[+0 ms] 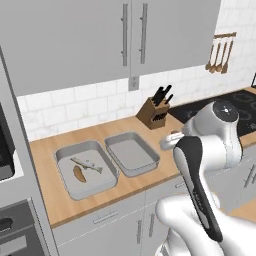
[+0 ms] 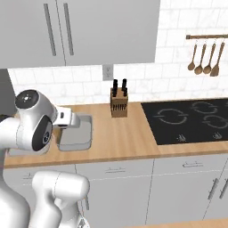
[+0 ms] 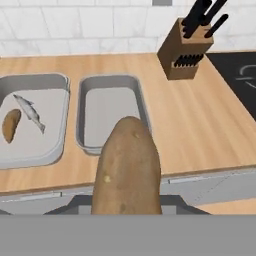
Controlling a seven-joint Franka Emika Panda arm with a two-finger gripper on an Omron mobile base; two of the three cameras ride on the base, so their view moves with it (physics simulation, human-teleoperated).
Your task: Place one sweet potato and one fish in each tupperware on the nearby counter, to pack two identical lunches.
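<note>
The sweet potato [image 3: 127, 167] sits clamped in the hand [image 3: 127, 212], its brown length pointing up the hand view; the jaws are closed tight on it and nothing else is held. It hangs in front of the tabletop [image 3: 195, 135] edge, roughly in line with the near end of the right tupperware [image 3: 112, 112], which has nothing in it. The left tupperware [image 3: 35, 125], just beside it, already carries a fish [image 3: 30, 112] and a second sweet potato [image 3: 11, 125], so that lunch looks packed.

The step in hand, as I judge it, is carrying this sweet potato forward into the right tupperware. To do it well, keep the grip firm while moving forward over the near rim, with enough height that the potato's lower end does not catch the wall. Bring it over the tray's middle, lower close to the floor, then release, so it cannot roll out. Set it toward one side, leaving room for a fish. The knife block [image 3: 187, 50] stands well apart to the right and should not interfere.
</note>
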